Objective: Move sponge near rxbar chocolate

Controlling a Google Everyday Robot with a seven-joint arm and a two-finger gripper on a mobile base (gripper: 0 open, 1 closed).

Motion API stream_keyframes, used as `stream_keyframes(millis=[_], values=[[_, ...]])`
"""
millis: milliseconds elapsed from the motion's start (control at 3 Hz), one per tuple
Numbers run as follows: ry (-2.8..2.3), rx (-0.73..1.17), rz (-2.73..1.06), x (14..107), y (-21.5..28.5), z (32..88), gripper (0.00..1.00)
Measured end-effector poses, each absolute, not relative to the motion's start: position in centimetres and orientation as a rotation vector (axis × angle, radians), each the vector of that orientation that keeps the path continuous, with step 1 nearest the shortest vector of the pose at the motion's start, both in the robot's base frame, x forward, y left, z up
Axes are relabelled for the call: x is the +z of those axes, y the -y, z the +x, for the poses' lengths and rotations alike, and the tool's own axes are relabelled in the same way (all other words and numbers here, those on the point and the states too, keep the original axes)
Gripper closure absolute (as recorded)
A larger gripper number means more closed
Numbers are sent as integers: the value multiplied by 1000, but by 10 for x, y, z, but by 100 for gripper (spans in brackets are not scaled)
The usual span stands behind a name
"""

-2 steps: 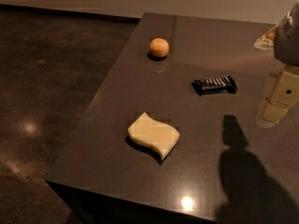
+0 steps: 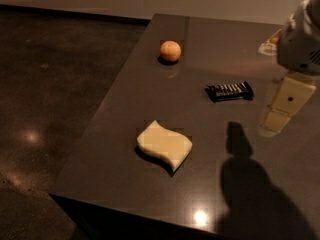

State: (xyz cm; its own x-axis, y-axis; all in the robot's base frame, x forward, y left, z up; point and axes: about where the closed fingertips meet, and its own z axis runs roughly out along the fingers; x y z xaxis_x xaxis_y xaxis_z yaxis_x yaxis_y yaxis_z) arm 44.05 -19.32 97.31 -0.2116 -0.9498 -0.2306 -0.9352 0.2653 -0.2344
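The pale yellow sponge (image 2: 165, 145) lies flat on the dark table (image 2: 125, 104), near its front left part. The rxbar chocolate (image 2: 229, 90), a black wrapper with white lettering, lies farther back and to the right of the sponge, well apart from it. My gripper (image 2: 280, 109) hangs at the right edge of the view, above the table, to the right of the bar and well right of the sponge. It holds nothing that I can see.
An orange ball (image 2: 170, 51) sits at the back of the table. The table's left and front edges drop to a dark polished floor (image 2: 50, 109). My arm's shadow (image 2: 250, 184) falls on the front right of the table.
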Motion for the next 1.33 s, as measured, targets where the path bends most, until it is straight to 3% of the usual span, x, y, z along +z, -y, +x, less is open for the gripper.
stream_keyframes(millis=[1333], values=[[-2156, 121, -1838, 896, 52, 417, 0]])
